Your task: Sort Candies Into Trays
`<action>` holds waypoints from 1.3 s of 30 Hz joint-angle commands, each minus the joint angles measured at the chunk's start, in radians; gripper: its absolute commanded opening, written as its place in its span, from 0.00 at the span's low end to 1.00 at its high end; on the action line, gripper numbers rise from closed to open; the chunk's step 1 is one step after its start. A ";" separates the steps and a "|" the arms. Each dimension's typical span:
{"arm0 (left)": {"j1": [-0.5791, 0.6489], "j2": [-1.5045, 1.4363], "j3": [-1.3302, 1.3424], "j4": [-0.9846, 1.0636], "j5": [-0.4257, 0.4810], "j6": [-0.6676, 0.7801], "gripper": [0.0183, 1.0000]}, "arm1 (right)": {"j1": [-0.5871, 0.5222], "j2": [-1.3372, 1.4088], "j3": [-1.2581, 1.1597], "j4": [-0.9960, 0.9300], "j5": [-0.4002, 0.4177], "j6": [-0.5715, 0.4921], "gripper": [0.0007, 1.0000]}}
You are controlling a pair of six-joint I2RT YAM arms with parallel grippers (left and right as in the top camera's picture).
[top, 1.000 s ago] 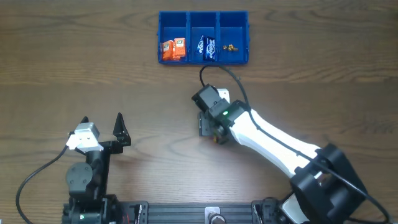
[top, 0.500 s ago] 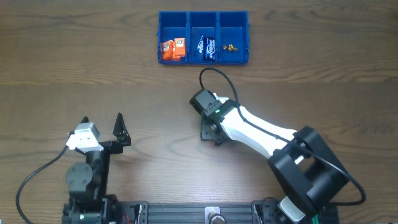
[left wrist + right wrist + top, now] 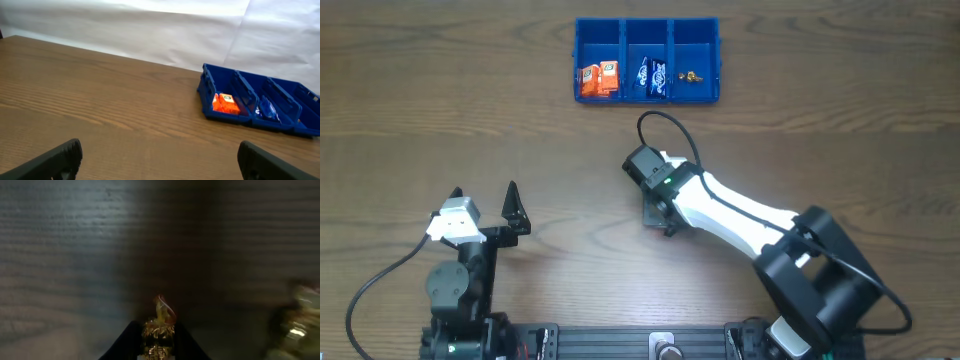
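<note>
Over the table (image 3: 75, 240), the right hand (image 3: 156, 341) pinches a gold candy (image 3: 159, 316), bottom hidden.

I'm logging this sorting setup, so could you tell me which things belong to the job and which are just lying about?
Job: blue tray, holding orange candies, blue candy, small gold candy; gold-wrapped candy in the right gripper; blurred gold piece near it.
Not the job: wooden table, white backdrop, open left gripper.
</note>
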 commanded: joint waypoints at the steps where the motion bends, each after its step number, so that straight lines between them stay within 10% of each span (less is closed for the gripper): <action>1: 0.004 -0.006 -0.016 -0.043 -0.008 0.006 1.00 | -0.162 -0.115 0.314 -0.122 0.121 -0.190 0.17; 7: 0.004 -0.006 -0.016 -0.043 -0.008 0.006 1.00 | -0.388 0.165 0.819 -0.087 0.121 -0.430 0.20; 15: 0.004 -0.006 -0.016 -0.043 -0.008 0.006 1.00 | -0.423 0.406 0.890 0.069 0.121 -0.431 0.21; 22: 0.004 -0.006 -0.016 -0.043 -0.008 0.006 1.00 | -0.416 0.390 0.880 0.074 0.121 -0.455 0.62; 31: 0.004 -0.006 -0.016 -0.043 -0.008 0.006 1.00 | -0.304 -0.247 0.129 0.002 0.100 -0.306 0.67; 39: 0.004 -0.006 -0.016 -0.043 -0.008 0.006 1.00 | -0.195 -0.234 -0.211 -0.020 -0.004 -0.123 0.67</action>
